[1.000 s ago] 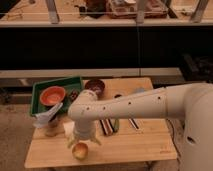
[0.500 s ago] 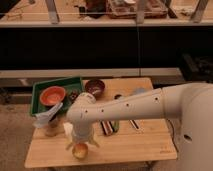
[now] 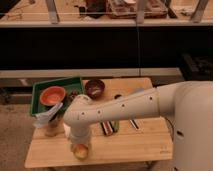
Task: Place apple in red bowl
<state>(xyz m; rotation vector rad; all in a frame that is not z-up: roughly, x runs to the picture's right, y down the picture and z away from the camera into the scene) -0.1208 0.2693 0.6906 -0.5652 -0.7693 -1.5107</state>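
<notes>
The apple, yellow with an orange blush, sits on the wooden table near its front left edge. My gripper is down right over the apple and partly covers its top. The white arm reaches to it from the right. The red bowl is bright orange-red and sits in a green tray at the table's back left, well behind the apple.
A dark maroon bowl stands at the back middle, right of the tray. A white crumpled bag lies over a small container left of the arm. Flat dark packets lie mid-table. Shelving stands behind.
The arm has shifted slightly and the gripper sits a little lower over the apple. The apple and the bowls have not moved.
</notes>
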